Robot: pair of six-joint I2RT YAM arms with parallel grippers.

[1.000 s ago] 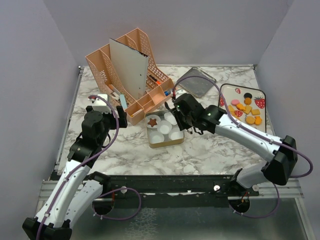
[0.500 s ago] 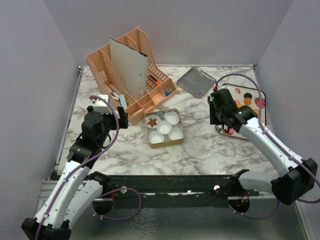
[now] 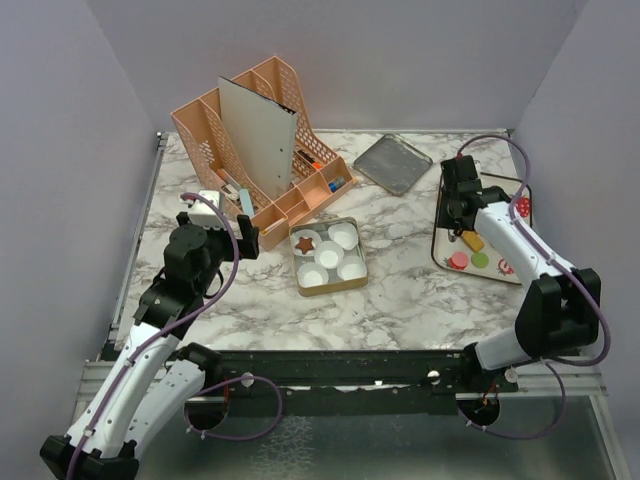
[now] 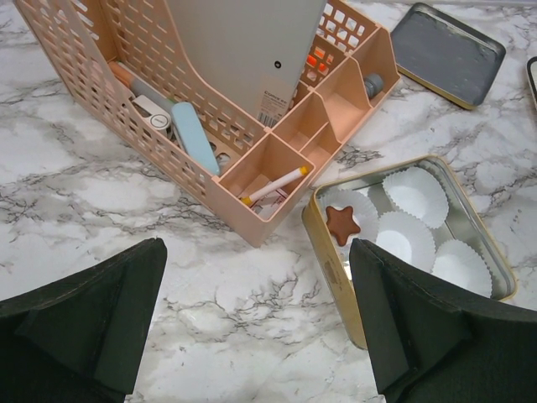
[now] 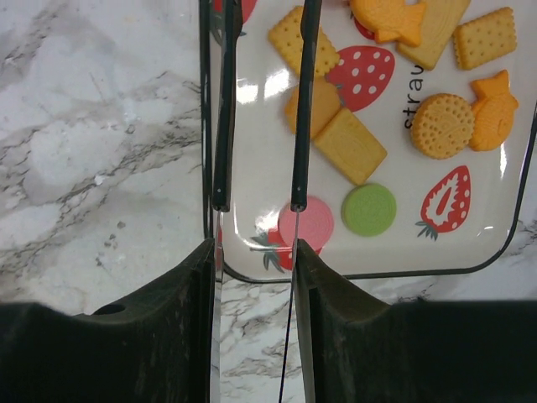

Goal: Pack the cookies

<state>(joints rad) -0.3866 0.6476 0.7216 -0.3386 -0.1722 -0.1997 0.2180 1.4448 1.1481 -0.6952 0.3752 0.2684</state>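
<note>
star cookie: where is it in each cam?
Top external: star just left of centre, in the far-left corner of the tin.
Left wrist: star right of centre, at the tin's left end.
Right wrist: not in it.
Landmark: the organizer beside the tin, in both those views.

Left arm [image 3: 150,330]: rises from its base at lower left, elbow bent, wrist tipped forward and down.
Left gripper [image 4: 256,336]: jaws spread wide, both dark fingers [image 4: 92,319] at the edges of the wrist view, nothing between them.
Right arm [image 3: 520,245]: folded sharply at the elbow near its base, forearm stretched away to the far right.
Right gripper [image 5: 258,201]: pointing down, thin fingers [image 5: 220,168] parallel with a narrow gap, holding nothing.
</note>
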